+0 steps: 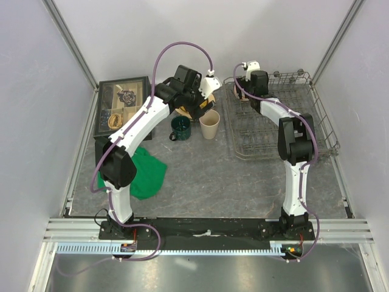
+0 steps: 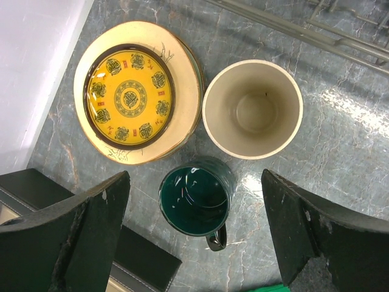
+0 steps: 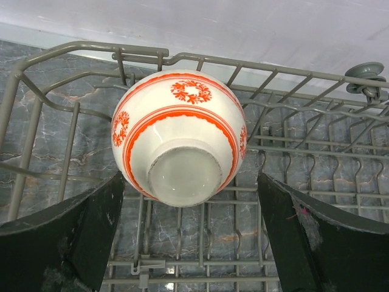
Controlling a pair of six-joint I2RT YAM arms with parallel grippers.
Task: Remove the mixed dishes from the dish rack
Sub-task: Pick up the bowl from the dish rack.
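Note:
A stack of tan and cream plates (image 2: 137,91), the top one with a yellow-green centre, lies on the table. Beside it stand a beige handleless cup (image 2: 252,109) and a dark green mug (image 2: 196,198). My left gripper (image 2: 197,237) is open and empty above the mug; in the top view it (image 1: 197,103) hides most of the plates. A red-and-white bowl (image 3: 179,140) sits upside down in the far left corner of the grey wire dish rack (image 3: 304,152). My right gripper (image 3: 188,237) hovers open just above it, one finger on each side, not touching.
A black box with a glass lid (image 1: 121,106) stands left of the plates; its corner shows under my left finger (image 2: 140,261). A green cloth (image 1: 146,173) lies in front of it. The rack (image 1: 273,115) fills the right side. Grey walls close in the table.

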